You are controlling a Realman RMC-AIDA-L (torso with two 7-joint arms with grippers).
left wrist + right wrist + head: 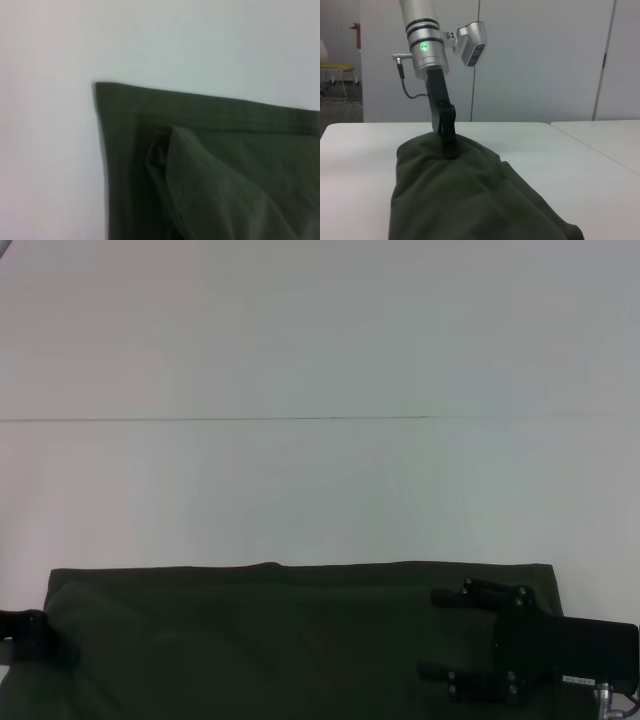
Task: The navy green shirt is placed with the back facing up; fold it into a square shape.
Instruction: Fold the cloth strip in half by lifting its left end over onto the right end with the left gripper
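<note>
1. Jaws of the right gripper (435,633) stand spread apart in the head view, over the dark olive green shirt (270,640), which lies along the near edge of the white counter (320,360); the left gripper (35,635) sits at the shirt's left end.
2. Left wrist view: a hemmed shirt corner (150,115) lies flat, with a raised fold beside it.
3. Right wrist view: the left gripper's (450,142) jaws meet bunched cloth; I cannot tell whether they grasp it.

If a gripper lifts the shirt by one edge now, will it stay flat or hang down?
It would probably hang down: the shirt is soft cloth, and the left wrist view shows a loose fold bulging up. In the right wrist view it drapes in a mound under the left gripper. It looks light for its size, so a push would likely bunch it.
</note>
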